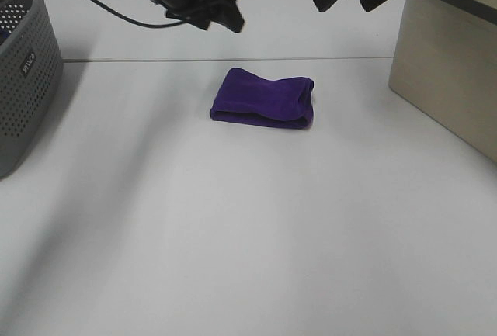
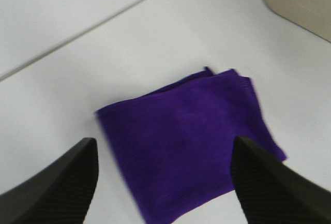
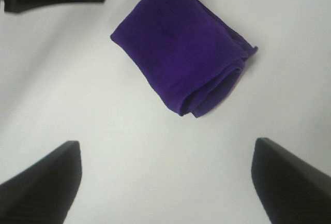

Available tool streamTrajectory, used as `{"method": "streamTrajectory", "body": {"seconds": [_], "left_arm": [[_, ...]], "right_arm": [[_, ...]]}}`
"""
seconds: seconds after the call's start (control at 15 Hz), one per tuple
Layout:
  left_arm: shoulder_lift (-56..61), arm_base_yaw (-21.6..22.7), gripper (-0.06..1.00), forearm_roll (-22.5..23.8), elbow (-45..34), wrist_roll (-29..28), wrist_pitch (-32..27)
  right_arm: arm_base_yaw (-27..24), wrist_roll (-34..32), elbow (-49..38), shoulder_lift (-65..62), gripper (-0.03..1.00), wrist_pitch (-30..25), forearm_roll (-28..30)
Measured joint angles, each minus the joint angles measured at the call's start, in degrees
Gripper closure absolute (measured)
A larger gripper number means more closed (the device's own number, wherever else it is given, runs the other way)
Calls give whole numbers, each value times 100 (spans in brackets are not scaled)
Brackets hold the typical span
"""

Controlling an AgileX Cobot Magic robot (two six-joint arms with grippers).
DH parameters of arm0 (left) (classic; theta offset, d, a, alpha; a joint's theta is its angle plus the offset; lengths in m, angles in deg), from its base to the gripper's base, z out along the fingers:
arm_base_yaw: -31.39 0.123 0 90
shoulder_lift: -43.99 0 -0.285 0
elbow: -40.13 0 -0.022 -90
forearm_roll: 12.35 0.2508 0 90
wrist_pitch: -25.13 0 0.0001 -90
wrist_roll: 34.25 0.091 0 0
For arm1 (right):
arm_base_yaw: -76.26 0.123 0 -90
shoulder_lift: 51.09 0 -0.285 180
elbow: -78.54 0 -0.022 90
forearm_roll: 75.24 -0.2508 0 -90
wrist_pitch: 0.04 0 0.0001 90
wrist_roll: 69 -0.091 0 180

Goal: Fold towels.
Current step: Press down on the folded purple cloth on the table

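The deep purple towel point(image 1: 264, 98) lies folded into a small thick rectangle on the white table point(image 1: 233, 235), its layered edges at its right end. No white tag shows. It also shows in the left wrist view point(image 2: 191, 141) and the right wrist view point(image 3: 181, 48). My left gripper point(image 1: 221, 12) hangs above the table behind the towel to its left, open and empty point(image 2: 164, 146). My right gripper point(image 1: 344, 6) hangs above and behind the towel to its right, open and empty point(image 3: 166, 147). Neither touches the towel.
A grey perforated basket point(image 1: 23, 72) stands at the left edge of the table. A beige box point(image 1: 450, 64) stands at the right edge. A seam in the table point(image 1: 155, 60) runs across behind the towel.
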Motion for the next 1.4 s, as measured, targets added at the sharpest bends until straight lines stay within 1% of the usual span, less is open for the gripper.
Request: {"method": "streamTrajectory", "body": {"seconds": [0.07, 0.2, 0.27, 0.4, 0.53, 0.6, 0.67, 0.73, 0.87, 1.0, 1.07, 1.13, 1.4], "left_arm": [[57, 97, 29, 201, -6, -201, -97], [160, 344, 29, 900, -6, -819, -625], [155, 390, 29, 1192, -6, -985, -877], [155, 395, 29, 1564, -6, -1071, -1003], [155, 395, 29, 1667, -6, -1071, -1008], [155, 395, 29, 1667, -6, -1071, -1008], [155, 395, 29, 1673, -6, -1071, -1008], [155, 395, 29, 1673, -6, -1066, -1014], [155, 395, 29, 1673, -6, -1020, -1014], [155, 395, 29, 1673, -6, -991, -1014], [155, 395, 29, 1673, -6, -980, -1014], [155, 395, 29, 1673, -6, -980, -1014], [155, 395, 29, 1679, -6, -980, -1014]], "right_arm": [[0, 92, 0, 34, 10, 63, -138], [17, 561, 11, 315, 10, 384, -647], [63, 997, 11, 550, 10, 561, -791], [218, 1879, 11, 985, 10, 1008, -871], [309, 2527, 11, 1450, 10, 1341, -888], [321, 2767, 11, 1627, 10, 1450, -888], [321, 2876, 11, 1707, 10, 1507, -888], [321, 3117, 11, 1931, 10, 1748, -848], [321, 3186, 11, 2143, 10, 1914, -796], [321, 3249, 11, 2361, 10, 2028, -584], [321, 3254, 11, 2464, 10, 2045, -384], [321, 3254, 11, 2504, 10, 2045, -327], [321, 3266, 11, 2527, 10, 2057, -252]]}}
